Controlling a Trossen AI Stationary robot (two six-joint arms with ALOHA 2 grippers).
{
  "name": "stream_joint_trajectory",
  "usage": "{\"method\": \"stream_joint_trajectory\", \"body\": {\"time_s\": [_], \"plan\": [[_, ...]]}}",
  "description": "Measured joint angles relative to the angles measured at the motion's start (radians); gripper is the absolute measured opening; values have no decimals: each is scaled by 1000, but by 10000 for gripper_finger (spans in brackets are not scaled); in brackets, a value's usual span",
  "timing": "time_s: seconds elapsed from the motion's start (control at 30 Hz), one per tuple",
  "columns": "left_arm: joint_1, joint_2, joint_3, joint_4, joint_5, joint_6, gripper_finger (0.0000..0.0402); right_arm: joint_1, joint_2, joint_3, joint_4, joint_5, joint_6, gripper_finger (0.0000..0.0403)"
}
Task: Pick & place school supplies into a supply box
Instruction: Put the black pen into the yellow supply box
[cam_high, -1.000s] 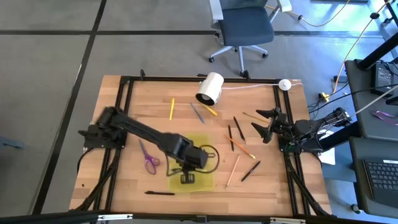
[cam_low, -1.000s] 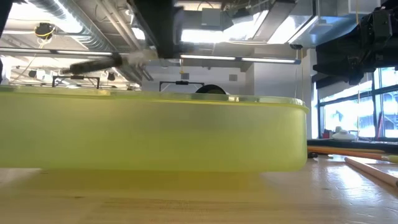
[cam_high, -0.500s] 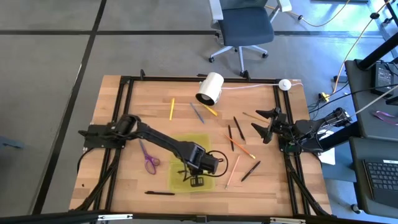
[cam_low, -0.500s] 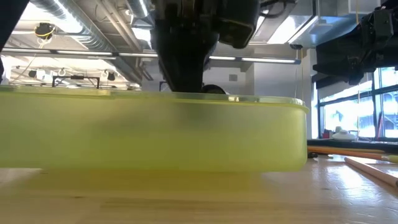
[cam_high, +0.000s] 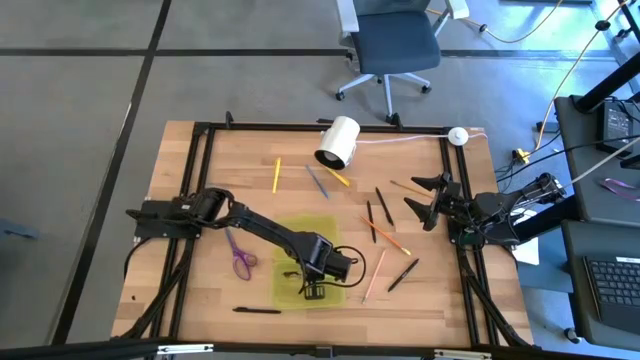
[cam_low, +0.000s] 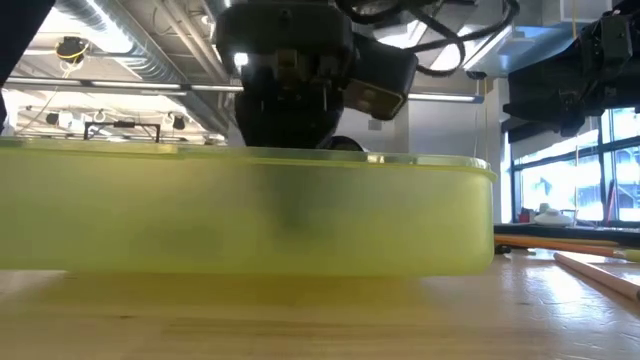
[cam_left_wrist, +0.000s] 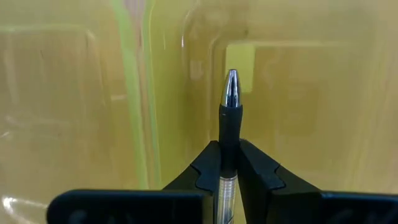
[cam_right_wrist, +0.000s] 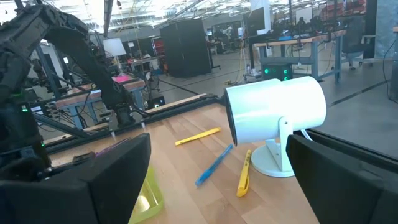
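While left gripper (cam_left_wrist: 227, 163) jaws clamp black pen (cam_left_wrist: 228, 118) inside supply box (cam_high: 288, 235), right gripper (cam_high: 428, 199) jaws apart.

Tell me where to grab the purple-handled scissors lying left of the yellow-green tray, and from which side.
Probably from straight above, jaws closing across the blades near the pivot. The scissors lie flat on the table, handle loops toward the front edge and blades pointing away; the narrow blades fit between jaws better than the wide loops. The left gripper, shut on a pen over the supply box, is nearest.
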Motion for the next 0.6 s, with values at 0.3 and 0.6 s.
{"method": "stream_joint_trajectory", "body": {"time_s": [0.3, 0.6], "plan": [[0, -1, 0, 5, 0, -3, 29, 0, 0, 0, 0, 0, 0, 376], [0, -2, 0, 1, 1, -3, 57, 0, 0, 0, 0, 0, 0, 376]]}}
